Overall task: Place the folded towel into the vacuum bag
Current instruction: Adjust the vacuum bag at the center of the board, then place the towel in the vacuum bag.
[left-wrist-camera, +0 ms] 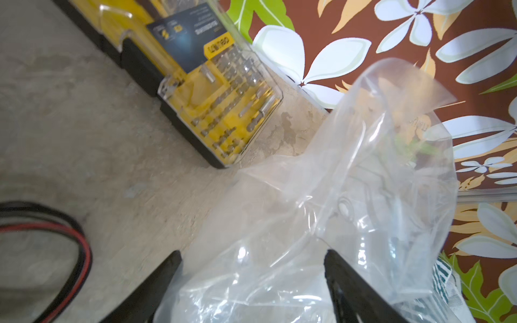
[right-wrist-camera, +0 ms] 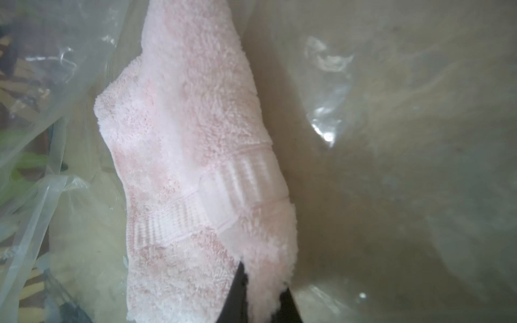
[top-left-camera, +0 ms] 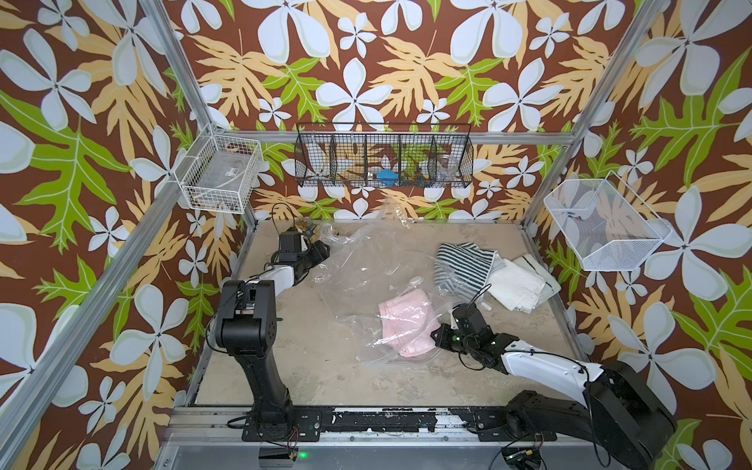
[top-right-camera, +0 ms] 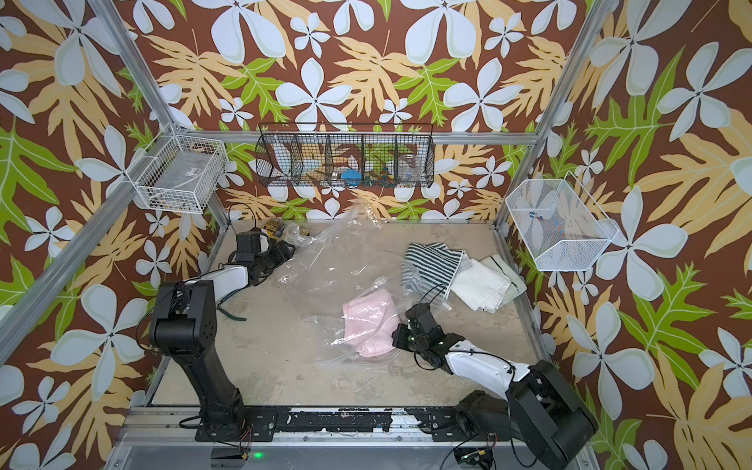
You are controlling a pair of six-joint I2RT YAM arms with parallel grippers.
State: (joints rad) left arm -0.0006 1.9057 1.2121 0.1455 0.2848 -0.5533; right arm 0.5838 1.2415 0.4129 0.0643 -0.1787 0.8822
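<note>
Right wrist view: an edge of the towel (right-wrist-camera: 195,139) is pinched by the right gripper (right-wrist-camera: 263,282), jaws pressed together on it. In both top views the towel is seen on the table (top-left-camera: 309,366) at the near end of the bag (top-left-camera: 366,260), plastic draped over part of it; fully inside or not cannot be told. The left gripper (left-wrist-camera: 251,257) jaws are spread, bag plastic between them.

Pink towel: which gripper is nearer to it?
Right. The right gripper pinches the pink towel; the left gripper is apart, at the far end of the vacuum bag.
</note>
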